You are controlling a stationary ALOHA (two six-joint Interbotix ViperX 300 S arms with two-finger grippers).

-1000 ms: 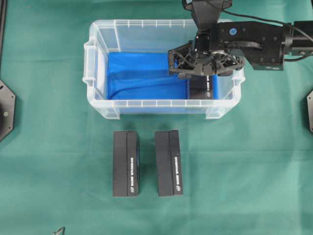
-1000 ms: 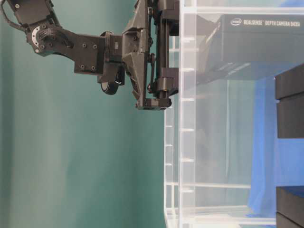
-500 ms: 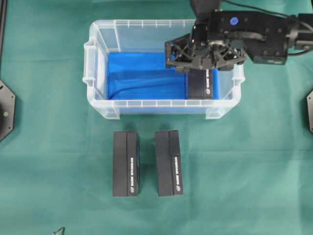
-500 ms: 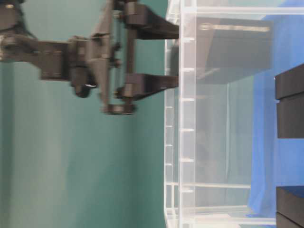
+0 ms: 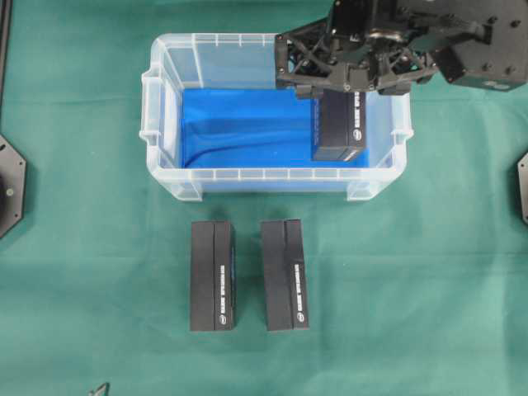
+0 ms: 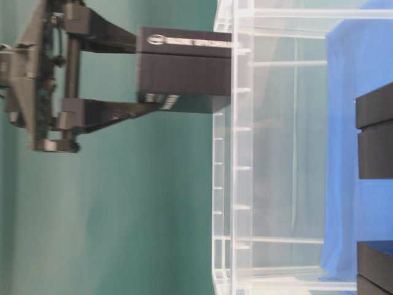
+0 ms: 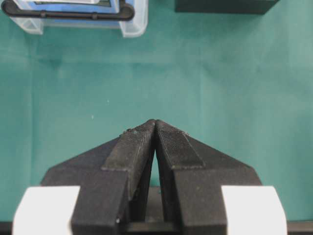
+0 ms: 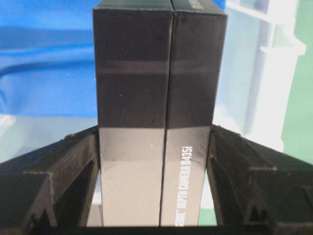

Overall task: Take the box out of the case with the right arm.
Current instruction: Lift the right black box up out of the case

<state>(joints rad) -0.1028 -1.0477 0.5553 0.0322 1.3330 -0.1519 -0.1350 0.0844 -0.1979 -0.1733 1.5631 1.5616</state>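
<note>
Your right arm's black lattice-fingered gripper (image 5: 342, 78) was clamped on the black rectangular cardboard box (image 5: 339, 125), lifted mostly above the clear plastic case (image 5: 162, 115) (not yet carried clear).

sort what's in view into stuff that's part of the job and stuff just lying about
Job: box, clamped in the right gripper; clear case with blue lining.

Lying about: two black boxes on the green cloth; left gripper, shut and empty.

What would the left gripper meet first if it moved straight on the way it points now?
The left gripper, shut, points at bare green cloth. Farther on lie the case's corner and a black box; depth is unclear.
</note>
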